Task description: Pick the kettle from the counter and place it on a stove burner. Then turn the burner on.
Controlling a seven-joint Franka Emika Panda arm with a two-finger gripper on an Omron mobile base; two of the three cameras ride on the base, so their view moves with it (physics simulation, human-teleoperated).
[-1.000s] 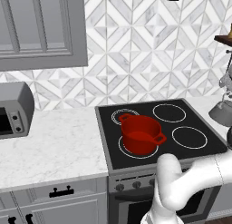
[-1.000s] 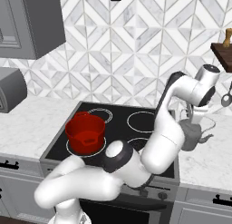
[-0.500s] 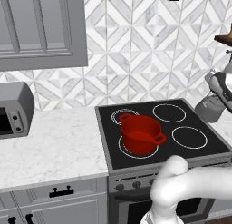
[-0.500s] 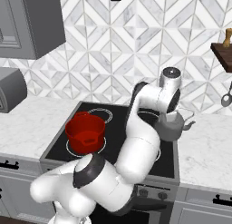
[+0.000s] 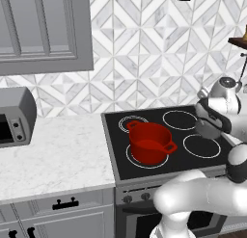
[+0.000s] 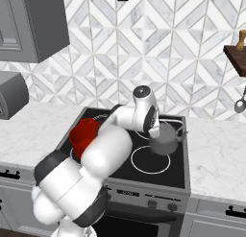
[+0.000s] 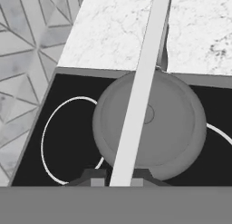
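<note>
Black glass of the cooktop (image 6: 120, 170) lies set into the white marble counter (image 6: 218, 154), below a wall of grey-and-white diamond tiles (image 6: 158, 53). Above that glass hangs the kettle (image 6: 164, 139), a squat grey domed body lifted clear of the surface, its slim spout pointing toward the right-hand stretch of counter in the right base view. The gripper (image 7: 121, 175) is clenched on the kettle's handle (image 7: 138, 100), which in the hand view runs as a pale strip straight up from between the two dark fingertips and across the lid. In the right base view the kettle hangs above the front right stove burner (image 6: 150, 159), a single thin white circle, overlapping its far edge; in the hand view the body sits between two white rings, one showing to its left and a short arc to its right. In the left base view the kettle (image 5: 208, 127) shows against the right-hand rings, with the arm's white wrist (image 5: 224, 95) above it. On the front left ring stands a red two-handled pot (image 5: 149, 143), well apart from the kettle. Farther left on the counter is a grey toaster oven (image 5: 15, 117), under grey wall cabinets (image 5: 46, 32). A dark wooden shelf (image 6: 236, 56) juts from the wall at the right, with a metal spoon (image 6: 240, 102) hanging beneath it.
</note>
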